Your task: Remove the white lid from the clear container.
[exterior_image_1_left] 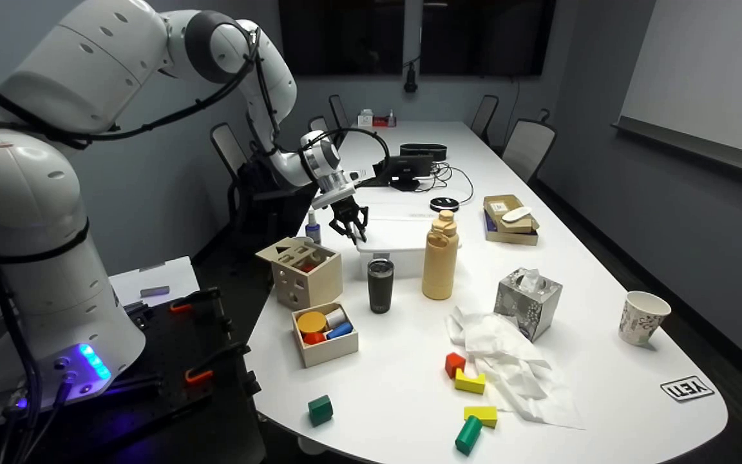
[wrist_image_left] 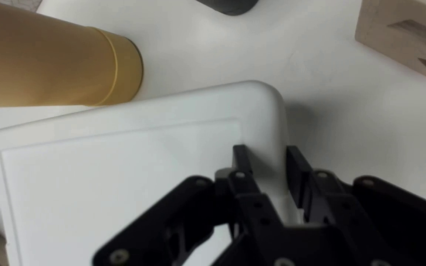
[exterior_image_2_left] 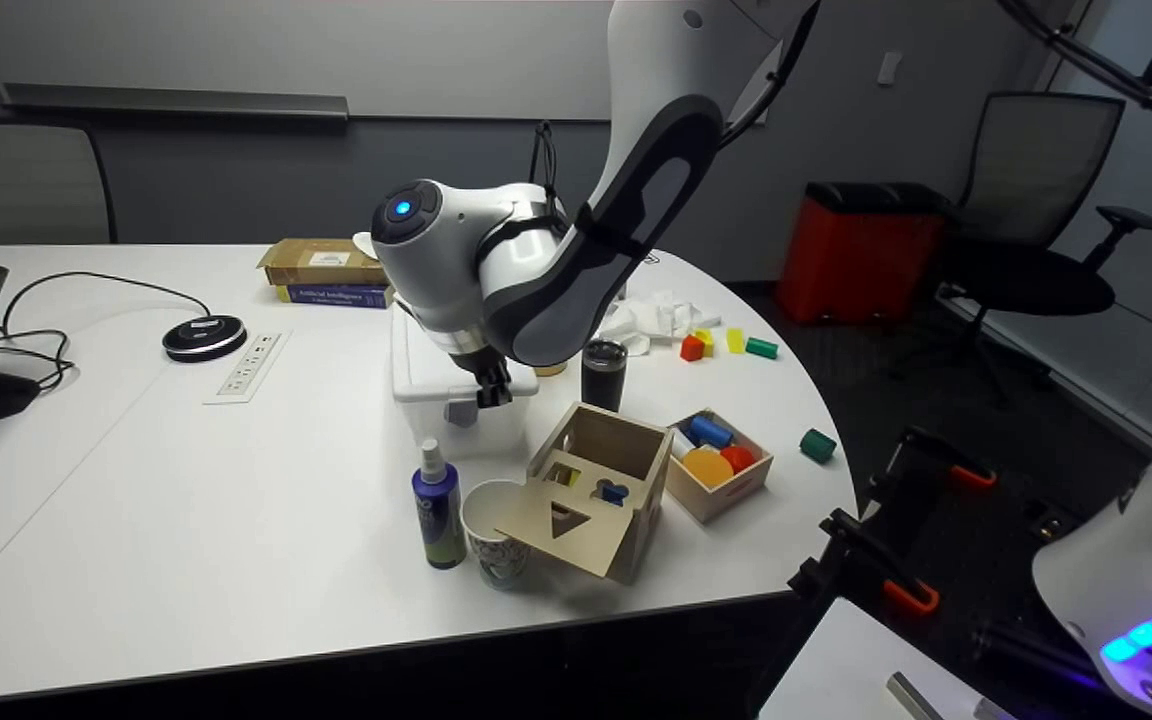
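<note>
Beside a corner of the white lid (wrist_image_left: 124, 184), I hold my gripper (wrist_image_left: 268, 157) spread, with 1 finger above the lid's top, 1 just outside its edge and the rim lying between them; whether either finger presses on it I cannot tell. The lid sits flat on the clear container (exterior_image_2_left: 498, 428), which stands on the table (exterior_image_2_left: 236, 540), so the removal is not yet done. I judge that I straddle the edge because the broad flat top offers nothing to pinch, while the rim gives me 2 faces to squeeze. A place near the corner probably also suits peeling, since that end can come up ahead of the rest. Only the wrist view shows plainly how my 2 fingers flank the rim; it looks down from above and gives me none of the container's wall, which both exterior views show under the lid. The wrist view also shows the tan bottle (wrist_image_left: 61, 62) just beside an adjoining side of the lid, whereas in an exterior view my arm (exterior_image_2_left: 576, 285) covers most of that bottle and much of the lid. A spray bottle (exterior_image_2_left: 438, 515) and a paper cup (exterior_image_2_left: 494, 550) appear there too, but not in the wrist view.
</note>
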Controlling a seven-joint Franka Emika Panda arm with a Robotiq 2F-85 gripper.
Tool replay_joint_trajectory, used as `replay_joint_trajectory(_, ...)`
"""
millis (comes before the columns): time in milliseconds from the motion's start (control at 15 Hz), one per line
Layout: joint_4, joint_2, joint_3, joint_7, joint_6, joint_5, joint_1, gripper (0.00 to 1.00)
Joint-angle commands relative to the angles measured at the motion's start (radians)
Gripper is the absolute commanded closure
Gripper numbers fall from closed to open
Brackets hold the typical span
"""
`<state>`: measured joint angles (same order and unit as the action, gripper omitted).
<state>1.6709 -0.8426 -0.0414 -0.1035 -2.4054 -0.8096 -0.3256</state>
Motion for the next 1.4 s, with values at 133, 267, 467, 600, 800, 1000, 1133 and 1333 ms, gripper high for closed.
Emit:
replay_joint_trajectory(133, -0.013, 0.025, -0.019, 0.056, 0.054, 0.045, 0.006, 0.93)
replay_joint_trajectory(267, -0.016, 0.028, -0.025, 0.072, 0.076, 0.059, 0.008, 0.93)
replay_joint_trajectory(467, -0.025, 0.032, -0.035, 0.118, 0.118, 0.09, 0.007, 0.93)
replay_joint_trajectory(600, -0.034, 0.037, -0.047, 0.153, 0.162, 0.117, 0.008, 0.93)
replay_joint_trajectory(800, -0.053, 0.047, -0.065, 0.2, 0.235, 0.158, 0.006, 0.93)
replay_joint_trajectory(1000, -0.079, 0.051, -0.078, 0.243, 0.306, 0.196, 0.005, 0.93)
replay_joint_trajectory(1133, -0.094, 0.051, -0.084, 0.269, 0.35, 0.219, 0.004, 0.93)
replay_joint_trajectory(1333, -0.122, 0.044, -0.095, 0.315, 0.409, 0.251, 0.008, 0.93)
